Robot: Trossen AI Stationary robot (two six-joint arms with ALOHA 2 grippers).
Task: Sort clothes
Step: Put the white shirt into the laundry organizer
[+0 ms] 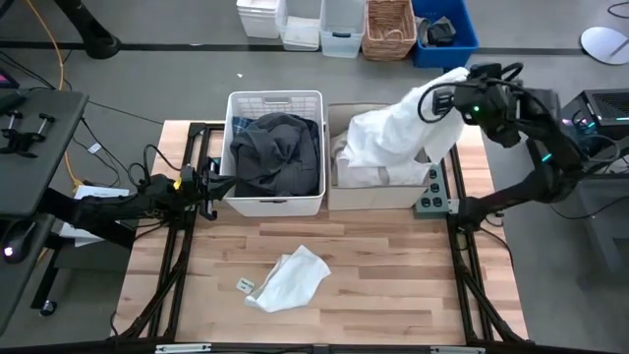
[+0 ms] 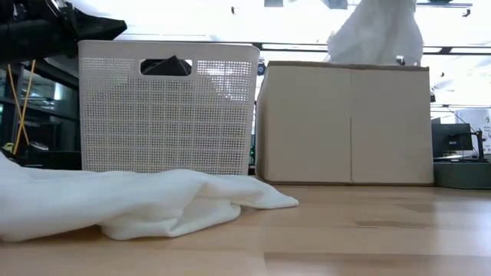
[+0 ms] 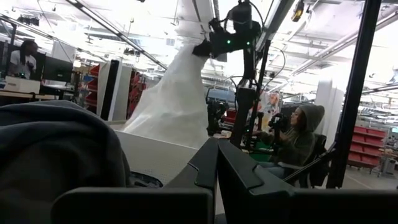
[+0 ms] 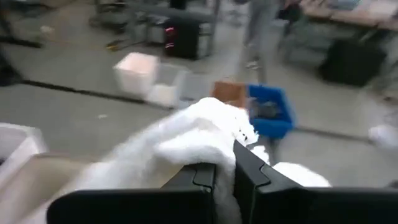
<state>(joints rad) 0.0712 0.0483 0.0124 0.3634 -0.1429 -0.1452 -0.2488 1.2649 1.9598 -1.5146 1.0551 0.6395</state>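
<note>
My right gripper (image 1: 444, 98) is shut on a white garment (image 1: 398, 128), raised above the tan cardboard box (image 1: 369, 194). The garment also shows in the low view (image 2: 376, 34) and the left wrist view (image 3: 174, 99). More white clothes (image 1: 369, 169) lie in the box. Dark grey clothes (image 1: 275, 149) fill the white slatted basket (image 1: 275, 204). Another white garment (image 1: 291, 278) lies flat on the table near the front edge and fills the low view's foreground (image 2: 115, 203). My left gripper (image 1: 211, 184) is shut and empty, beside the basket's left wall. My right gripper pinches a bunched fold at the white garment's upper end (image 4: 205, 140) between its two fingers, coming from the table's right side. The garment hangs below the fingers, widening downward, and its lower part (image 1: 378, 147) rests on the white clothes in the box.
The basket and the box stand side by side at the table's far half. Bare wooden tabletop (image 1: 393, 285) lies in front of them. Bins and a wicker basket (image 1: 389, 28) stand on the floor beyond the table. A seated person (image 3: 298, 140) shows in the room behind.
</note>
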